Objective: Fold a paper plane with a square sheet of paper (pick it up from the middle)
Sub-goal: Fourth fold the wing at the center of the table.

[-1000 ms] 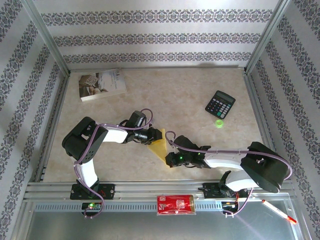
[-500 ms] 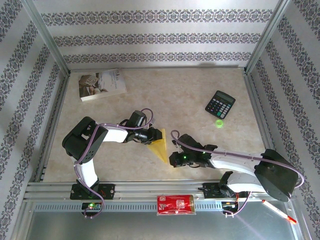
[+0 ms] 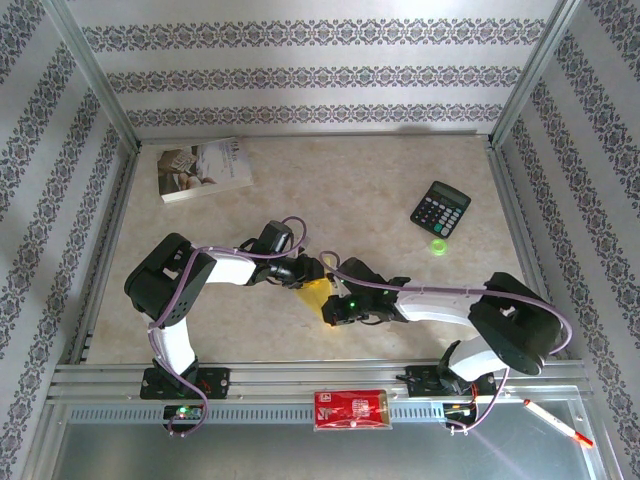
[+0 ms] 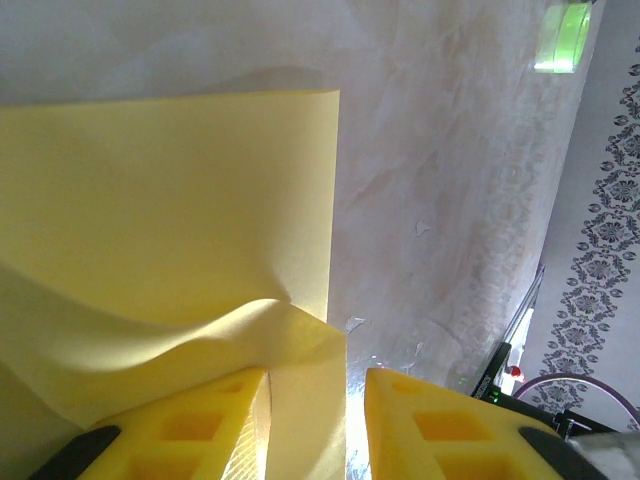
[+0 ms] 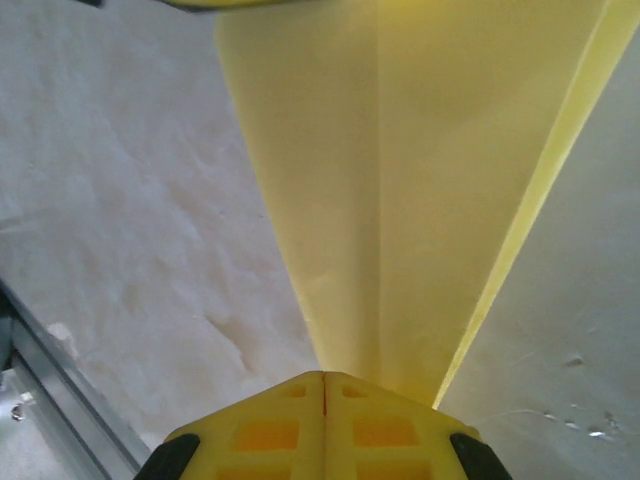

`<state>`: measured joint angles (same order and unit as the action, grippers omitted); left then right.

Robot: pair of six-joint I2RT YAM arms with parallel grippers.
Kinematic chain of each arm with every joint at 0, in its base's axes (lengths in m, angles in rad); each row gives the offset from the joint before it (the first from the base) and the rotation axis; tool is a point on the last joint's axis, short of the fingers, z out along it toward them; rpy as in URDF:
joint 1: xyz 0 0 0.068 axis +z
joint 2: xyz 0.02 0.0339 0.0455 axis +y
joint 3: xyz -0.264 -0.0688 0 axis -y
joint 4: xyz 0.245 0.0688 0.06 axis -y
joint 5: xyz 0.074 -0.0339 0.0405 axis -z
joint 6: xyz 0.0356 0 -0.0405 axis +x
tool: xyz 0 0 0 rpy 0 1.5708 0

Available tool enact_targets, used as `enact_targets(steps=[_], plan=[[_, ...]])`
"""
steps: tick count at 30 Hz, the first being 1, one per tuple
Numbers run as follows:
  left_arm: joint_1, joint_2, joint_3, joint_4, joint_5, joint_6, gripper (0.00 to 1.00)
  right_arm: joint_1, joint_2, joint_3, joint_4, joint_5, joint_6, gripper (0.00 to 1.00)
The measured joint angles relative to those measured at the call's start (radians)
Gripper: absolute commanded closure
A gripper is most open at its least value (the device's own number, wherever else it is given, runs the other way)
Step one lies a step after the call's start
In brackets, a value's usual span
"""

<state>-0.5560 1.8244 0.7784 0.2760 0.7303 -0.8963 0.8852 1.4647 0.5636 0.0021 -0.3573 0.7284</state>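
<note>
The folded sheet (image 4: pixel 170 200) is thin matt paper, the tabletop (image 3: pixel 380 180) smooth and marbled, the fingers (image 4: pixel 440 430) moulded plastic

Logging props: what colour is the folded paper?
The paper is plain yellow; right wrist view shows it best.

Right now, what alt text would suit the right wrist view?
A folded yellow paper with a centre crease narrows down to the shut right pincer at the bottom edge. Behind it is a pale marbled table, with a metal rail at lower left.
</note>
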Motion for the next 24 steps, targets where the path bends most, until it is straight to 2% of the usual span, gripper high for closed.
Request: enact_targets(steps=[14,24], plan=[[0.0,0.01,0.01,-0.004,0.009,0.0,0.69,0.021,-0.023,-0.113,0.148,0.014,0.051,1.0],[0.0,0.011,0.011,-0.004,0.014,0.003,0.69,0.06,-0.093,-0.175,0.158,0.046,0.097,1.0]])
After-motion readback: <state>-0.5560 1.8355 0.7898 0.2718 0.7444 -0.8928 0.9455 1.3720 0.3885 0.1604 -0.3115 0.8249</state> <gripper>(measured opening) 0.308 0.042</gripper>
